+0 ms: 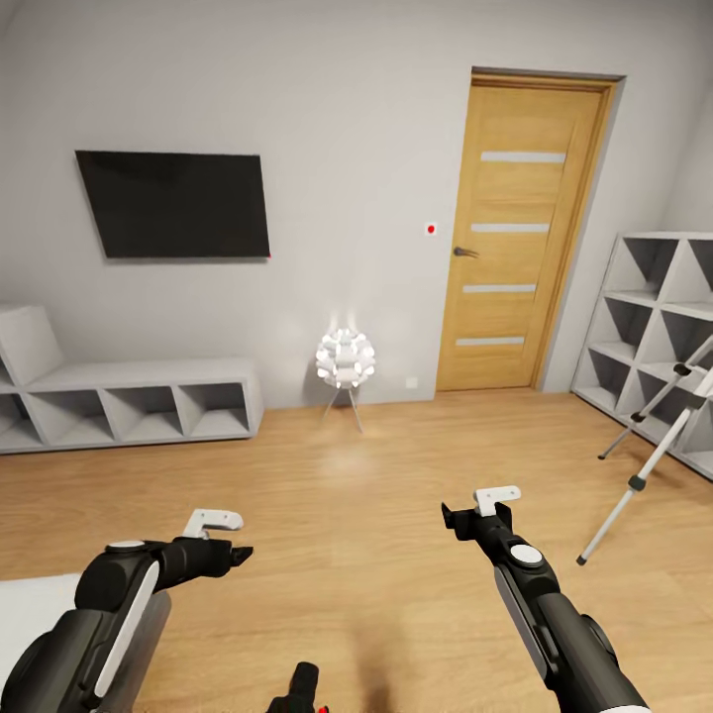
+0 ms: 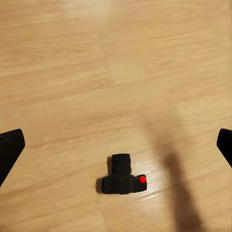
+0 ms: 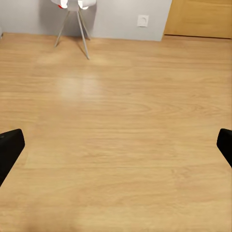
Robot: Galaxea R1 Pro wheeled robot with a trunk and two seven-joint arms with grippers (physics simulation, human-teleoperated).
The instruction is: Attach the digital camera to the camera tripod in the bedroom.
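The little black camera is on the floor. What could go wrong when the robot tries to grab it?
The digital camera lies low on the wood floor, so the open left pincer hanging over it might bump the boards or knock it away. It is small with a sticking-out lens, so it could slip or twist. The camera tripod leans by the white shelves; a nudge may topple it.

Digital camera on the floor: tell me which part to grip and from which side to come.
Grip the digital camera across its wide black body, not the protruding lens. It lies on the wood floor, so come from straight above. The left gripper looks the better choice: its wrist view already looks down on the camera between spread fingers. This is a judgement only.
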